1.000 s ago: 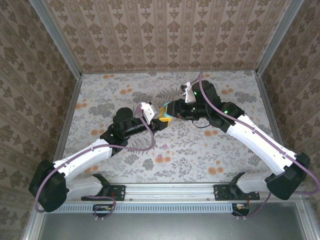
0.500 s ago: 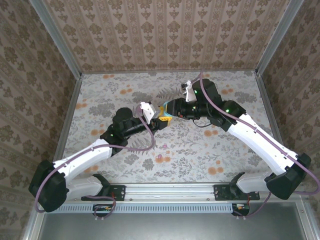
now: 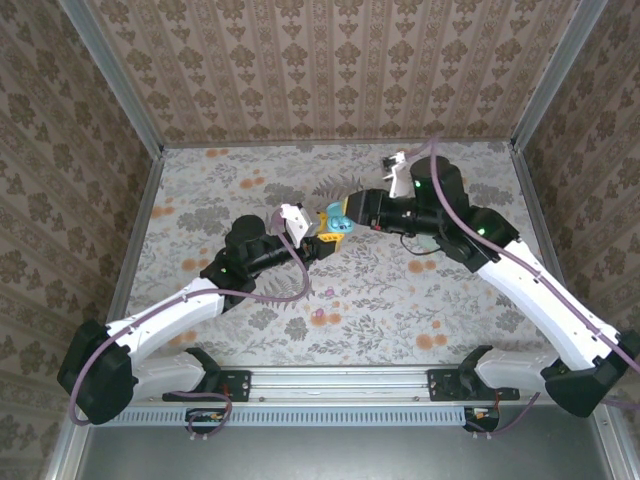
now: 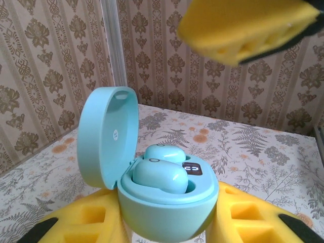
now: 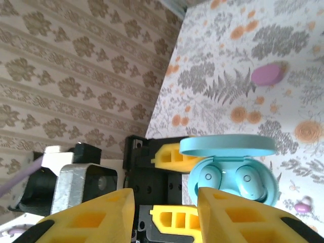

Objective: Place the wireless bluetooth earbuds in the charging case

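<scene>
The cyan charging case (image 4: 167,202) stands upright with its lid (image 4: 108,136) swung open, and my left gripper (image 4: 167,225) is shut on its base. Two cyan earbuds (image 4: 159,177) sit in its wells, seen from the other side as two round buds (image 5: 208,177) under the lid. From above, the case (image 3: 334,218) is at mid-table between the two arms. My right gripper (image 5: 164,210) is open with nothing between its yellow fingers, just to the right of the case (image 5: 238,174) and not touching it. One of its fingers (image 4: 243,25) hangs above the case.
A pink pebble-shaped case (image 5: 268,74) lies shut on the flowered cloth beyond the cyan case. A tiny pink bud (image 5: 304,206) lies on the cloth at the right edge of the right wrist view. Patterned walls (image 3: 330,70) close in the table on three sides.
My right gripper has opened and drawn back to the right, away from the case. The left arm and the case have stayed still.
</scene>
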### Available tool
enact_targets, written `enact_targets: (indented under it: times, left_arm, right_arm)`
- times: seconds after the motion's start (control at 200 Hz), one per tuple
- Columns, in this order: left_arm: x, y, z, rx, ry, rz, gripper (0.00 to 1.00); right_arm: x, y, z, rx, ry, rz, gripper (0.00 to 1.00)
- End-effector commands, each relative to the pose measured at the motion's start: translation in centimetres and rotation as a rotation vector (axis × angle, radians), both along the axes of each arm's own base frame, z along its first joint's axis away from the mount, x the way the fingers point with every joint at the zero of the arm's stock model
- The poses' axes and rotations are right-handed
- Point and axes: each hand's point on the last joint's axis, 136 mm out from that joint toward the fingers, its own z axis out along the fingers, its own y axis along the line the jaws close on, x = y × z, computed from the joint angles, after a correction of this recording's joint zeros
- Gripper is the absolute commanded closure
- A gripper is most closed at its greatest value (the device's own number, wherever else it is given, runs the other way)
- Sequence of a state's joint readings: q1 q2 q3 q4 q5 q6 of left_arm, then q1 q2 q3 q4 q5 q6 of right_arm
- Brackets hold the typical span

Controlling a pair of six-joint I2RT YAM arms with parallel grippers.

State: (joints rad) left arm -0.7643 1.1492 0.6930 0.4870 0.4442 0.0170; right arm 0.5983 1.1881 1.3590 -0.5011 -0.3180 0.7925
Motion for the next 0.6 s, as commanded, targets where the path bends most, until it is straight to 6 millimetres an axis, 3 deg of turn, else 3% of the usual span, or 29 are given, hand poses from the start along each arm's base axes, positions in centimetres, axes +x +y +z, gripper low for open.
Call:
enact_targets:
  times: [0.0,0.23,0.475,0.495,0.595]
  left_arm:
    - [-0.5,0.2,1.7,-0.037,-0.06,-0.007,0.71]
    - [-0.8,0.1,1.8,-0.035,-0.061,-0.027,0.71]
    - [-1.2,-0.1,2.3,-0.037,-0.059,-0.047,0.71]
    - [-1.2,-0.1,2.2,-0.034,-0.059,-0.047,0.71]
    - [-1.1,-0.1,2.4,-0.037,-0.061,-0.044,0.71]
  right_arm:
    - [1.4,-1.5,-0.3,0.012,-0.015,-0.075,0.6]
    - [4.1,-2.5,-1.3,0.036,0.062,-0.115,0.55]
    - [5.9,-0.1,-2.5,0.058,0.167,-0.024,0.49]
    - [6.4,0.3,-3.5,0.05,0.195,-0.016,0.49]
    - [6.4,1.3,-4.6,0.053,0.242,0.035,0.48]
